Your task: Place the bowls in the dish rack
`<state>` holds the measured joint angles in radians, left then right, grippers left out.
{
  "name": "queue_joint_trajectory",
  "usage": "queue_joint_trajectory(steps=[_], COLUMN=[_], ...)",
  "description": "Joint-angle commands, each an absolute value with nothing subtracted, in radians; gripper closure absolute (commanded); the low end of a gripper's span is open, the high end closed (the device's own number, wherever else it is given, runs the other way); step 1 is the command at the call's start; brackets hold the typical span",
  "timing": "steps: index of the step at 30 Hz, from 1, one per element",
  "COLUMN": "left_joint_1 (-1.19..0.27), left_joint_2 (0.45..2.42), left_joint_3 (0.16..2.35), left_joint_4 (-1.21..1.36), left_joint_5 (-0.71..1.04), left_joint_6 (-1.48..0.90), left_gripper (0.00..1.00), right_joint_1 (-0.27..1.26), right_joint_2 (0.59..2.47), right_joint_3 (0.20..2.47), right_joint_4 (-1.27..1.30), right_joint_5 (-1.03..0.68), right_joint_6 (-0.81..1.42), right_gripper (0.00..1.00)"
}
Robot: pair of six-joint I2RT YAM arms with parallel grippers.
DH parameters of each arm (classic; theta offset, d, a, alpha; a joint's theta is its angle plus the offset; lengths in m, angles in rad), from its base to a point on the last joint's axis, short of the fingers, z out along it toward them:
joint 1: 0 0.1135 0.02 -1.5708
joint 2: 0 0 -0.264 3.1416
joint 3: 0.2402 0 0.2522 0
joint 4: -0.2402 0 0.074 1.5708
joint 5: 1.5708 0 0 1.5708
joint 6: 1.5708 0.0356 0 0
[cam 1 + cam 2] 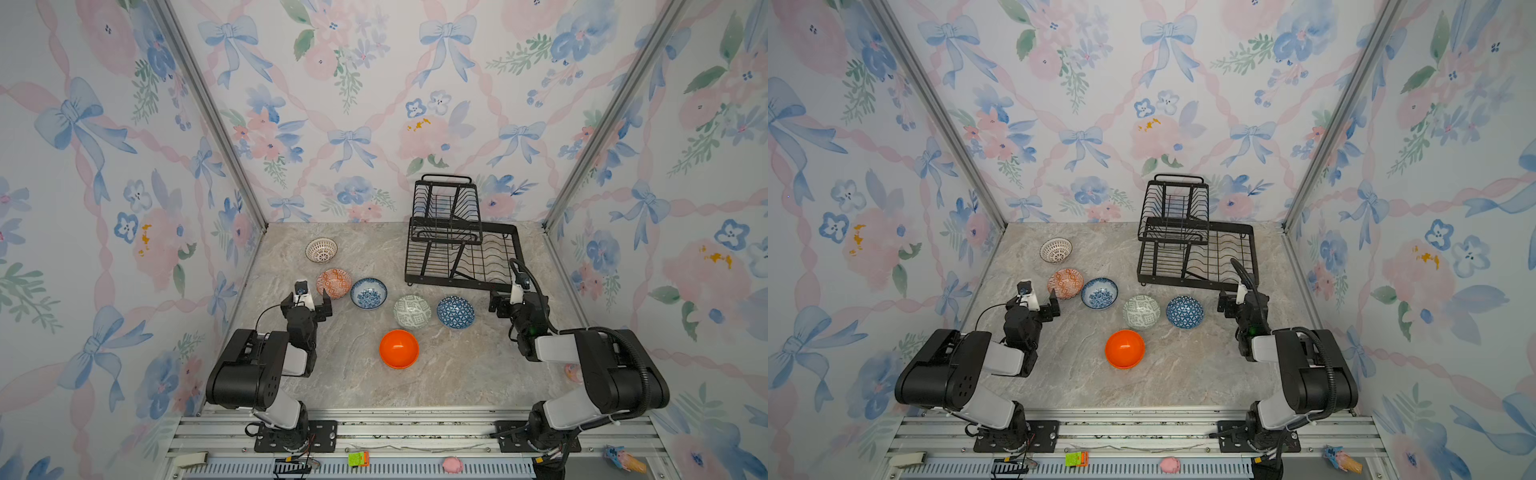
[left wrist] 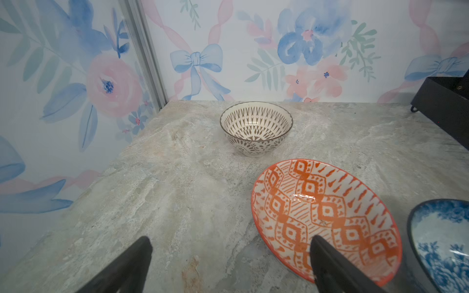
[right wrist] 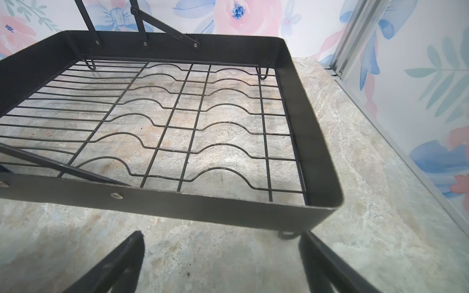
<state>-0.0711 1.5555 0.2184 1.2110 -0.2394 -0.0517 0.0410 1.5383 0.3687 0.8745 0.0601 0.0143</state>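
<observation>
Left gripper [image 1: 307, 300]: jaws are standing wide apart, gripping nothing; I am watching it hovering just beside the red-orange patterned ceramic bowl [image 1: 333, 283].
Right gripper [image 1: 509, 297]: likewise gaping and empty, hanging before the near right corner of the large black wire two-tier dish rack [image 1: 457, 285].
Bowls: all six are sitting on the grey marble tabletop [image 1: 340, 374], outside the rack. The others are the white lattice bowl [image 1: 321, 250], blue-and-white floral bowl [image 1: 368, 293], grey-green patterned bowl [image 1: 412, 311], dark blue geometric bowl [image 1: 456, 312] and plain glossy orange bowl [image 1: 399, 349].
In the way: the right arm [image 1: 598, 361] is covering the rack's near corner in both top views.
Hard to see: a small pink object [image 1: 573, 372] is peeking from behind that arm; I cannot identify it.
Left wrist only: one finger [image 2: 330, 261] is overlapping the red-orange bowl's rim, and I cannot tell whether they are touching; the blue-and-white bowl is running off the edge.
Right wrist only: marble is showing through the rack's slotted lower tray [image 3: 177, 121].
</observation>
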Motion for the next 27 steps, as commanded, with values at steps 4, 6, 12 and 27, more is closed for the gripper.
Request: queue_joint_trajectory(steps=[4,6,12,27], left_joint_1=[-0.067,-0.065,-0.064,-0.065], left_joint_2=[1.571,1.571,1.569,1.568], left_joint_3=[0.23,0.229,0.229,0.227], left_joint_4=[1.243,1.243,1.243,1.241], left_joint_5=[-0.245,-0.241,-0.238,-0.24], left_joint_6=[-0.035,-0.035,-0.034,-0.035], left_gripper=[0.02,0.02,0.02,0.02], right_joint_1=[0.043,0.043,0.025,0.04], right_joint_2=[1.548,1.548,1.548,1.548], right_joint_3=[0.392,0.393,0.394,0.395], right_joint_4=[0.905,0.905,0.905,0.902], right_joint_5=[0.072,0.072,0.039,0.07], right_joint_6=[0.0,0.0,0.011,0.0], right_gripper=[0.03,0.03,0.03,0.03])
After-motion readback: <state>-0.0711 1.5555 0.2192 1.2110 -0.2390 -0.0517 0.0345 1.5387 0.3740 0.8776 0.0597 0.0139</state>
